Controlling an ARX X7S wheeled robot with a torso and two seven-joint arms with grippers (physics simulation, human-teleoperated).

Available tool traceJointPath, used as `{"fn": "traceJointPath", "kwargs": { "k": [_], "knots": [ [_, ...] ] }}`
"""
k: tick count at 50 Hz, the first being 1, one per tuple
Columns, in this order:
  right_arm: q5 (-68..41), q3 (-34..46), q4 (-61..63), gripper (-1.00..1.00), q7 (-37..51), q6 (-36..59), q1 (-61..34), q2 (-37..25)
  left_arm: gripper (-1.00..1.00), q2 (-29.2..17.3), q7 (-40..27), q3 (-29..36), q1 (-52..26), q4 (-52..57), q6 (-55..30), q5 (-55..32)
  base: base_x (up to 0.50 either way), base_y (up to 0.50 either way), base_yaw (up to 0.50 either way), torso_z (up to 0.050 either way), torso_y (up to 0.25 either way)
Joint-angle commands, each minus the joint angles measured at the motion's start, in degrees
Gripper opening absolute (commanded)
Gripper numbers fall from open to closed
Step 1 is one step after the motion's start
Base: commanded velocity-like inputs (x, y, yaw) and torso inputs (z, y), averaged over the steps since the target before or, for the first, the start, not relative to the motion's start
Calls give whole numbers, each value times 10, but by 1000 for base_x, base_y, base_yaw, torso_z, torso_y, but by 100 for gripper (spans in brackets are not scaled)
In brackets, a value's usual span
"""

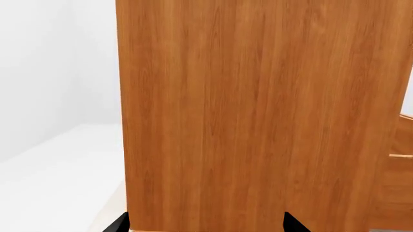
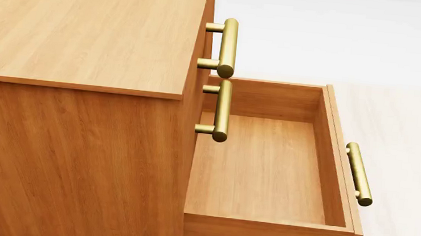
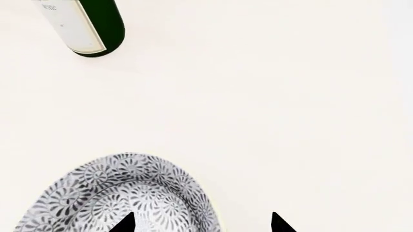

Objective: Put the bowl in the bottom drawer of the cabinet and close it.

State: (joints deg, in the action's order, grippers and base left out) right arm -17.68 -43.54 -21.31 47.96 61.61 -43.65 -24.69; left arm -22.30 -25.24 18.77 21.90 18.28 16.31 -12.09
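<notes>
Pale floor holds the bowl [image 3: 123, 195] under the right claw [image 3: 202, 223].

Head cam above cabinet [image 2: 88, 27]; left wrist cam close to its side.

- A green bottle [image 3: 90, 26] is showing a pale label in the right wrist view, with a short line of small grey print near the frame's edge; the letters are too small and cut off to be read.
- The bowl [image 3: 123, 198] is carrying only a speckled leaf-like pattern, with no lettering on it.
- The cabinet [image 2: 83, 84], the bottom drawer [image 2: 267, 174] and the brass handles [image 2: 227, 48] are showing bare wood grain and plain metal, with no marks, numbers or signs.
- The left wrist view is showing only a wood-grain panel, with nothing to read on it.
</notes>
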Motion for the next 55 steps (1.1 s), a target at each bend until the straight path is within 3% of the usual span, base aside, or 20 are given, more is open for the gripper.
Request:
{"fn": "traceJointPath", "kwargs": {
  "k": [1, 8, 10, 21, 24, 32, 35, 50, 55],
  "knots": [
    [-8, -14, -27, 100, -8, 0, -5, -4, 100, 3, 3, 3, -2, -21, 18, 1, 0, 0, 0, 0, 0],
    [-11, -25, -32, 100, -7, 1, -4, -5, 100, 2, 2, 3, -3, -21, 18, -1, 0, 0, 0, 0, 0],
    [-10, -26, -32, 100, -5, 1, -4, -6, 100, -7, -8, 1, 0, 21, -18, -4, 0, 0, 0, 0, 0],
    [-4, -29, -52, 100, -2, -13, -1, -5, 100, 1, -1, 5, -4, -21, 17, 3, 0, 0, 0, 0, 0],
    [-5, -33, -64, 100, -4, -18, -2, -6, 100, -9, -11, 3, 0, 23, -20, -3, 0, 0, 0, 0, 0],
    [-9, -36, -93, 100, -16, -24, -6, -12, 100, -1, -3, 6, -4, -19, 16, 1, 0, 0, 0, 0, 0],
    [-9, -42, -103, 100, -15, -28, -6, -14, 100, -11, -14, 3, 0, 26, -20, -5, 0, 0, 0, 0, 0],
    [-7, -58, -117, 100, -6, -38, -3, -18, 100, -3, -6, 7, -5, -18, 17, -2, 0, 0, 0, 0, 0],
    [-11, -61, -129, 100, -12, -38, -7, -19, 100, -11, -16, 6, -2, 20, -14, -6, 0, 0, 0, 0, 0]
  ]
}}
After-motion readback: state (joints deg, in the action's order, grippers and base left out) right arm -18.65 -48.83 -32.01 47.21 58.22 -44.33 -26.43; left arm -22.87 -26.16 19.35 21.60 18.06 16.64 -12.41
